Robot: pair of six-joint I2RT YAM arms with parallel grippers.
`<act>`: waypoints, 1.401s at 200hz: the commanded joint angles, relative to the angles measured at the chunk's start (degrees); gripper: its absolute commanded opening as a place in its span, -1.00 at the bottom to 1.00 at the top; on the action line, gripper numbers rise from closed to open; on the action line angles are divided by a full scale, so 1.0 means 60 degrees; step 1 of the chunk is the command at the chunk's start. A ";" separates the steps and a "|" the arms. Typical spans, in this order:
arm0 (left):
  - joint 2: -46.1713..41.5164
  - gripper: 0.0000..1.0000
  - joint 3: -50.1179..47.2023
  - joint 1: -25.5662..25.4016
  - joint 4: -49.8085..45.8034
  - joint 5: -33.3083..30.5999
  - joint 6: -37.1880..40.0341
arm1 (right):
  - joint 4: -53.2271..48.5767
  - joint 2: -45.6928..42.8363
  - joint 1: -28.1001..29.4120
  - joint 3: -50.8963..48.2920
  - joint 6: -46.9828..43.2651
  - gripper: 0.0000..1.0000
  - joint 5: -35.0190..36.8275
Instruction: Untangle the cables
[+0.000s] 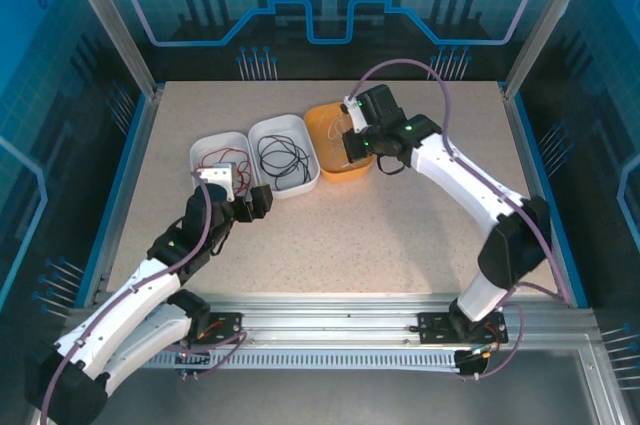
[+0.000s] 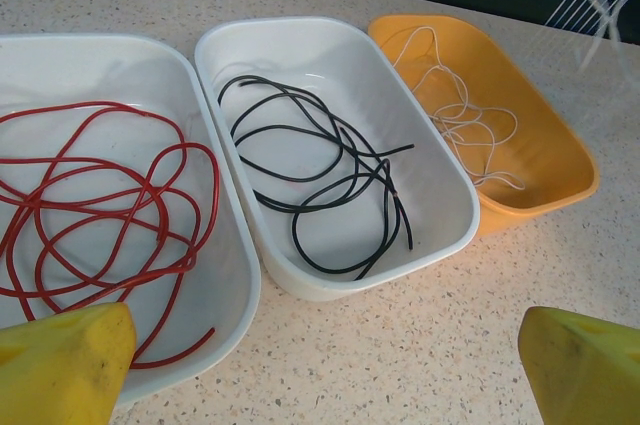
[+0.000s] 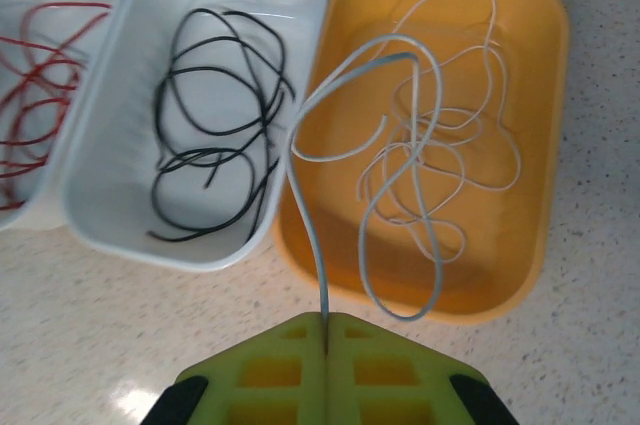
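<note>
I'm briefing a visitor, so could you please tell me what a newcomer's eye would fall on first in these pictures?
Three trays sit in a row, cables sorted by colour: red cables in the left white tray, black cables in the middle white tray, whitish cables in the orange tray. The right gripper is shut on one whitish cable that loops above the orange tray; the left gripper hangs open before the white trays.

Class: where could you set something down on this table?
Free: the table in front of the trays, between the arms, and the strip behind them. Crowded: the tray row, with the left gripper and right gripper.
</note>
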 commanded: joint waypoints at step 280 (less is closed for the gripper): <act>-0.0456 0.99 0.0322 0.0171 -0.0740 -0.0677 0.0358 | 0.1007 -0.0763 -0.0283 -0.1056 -0.0302 0.17 0.2034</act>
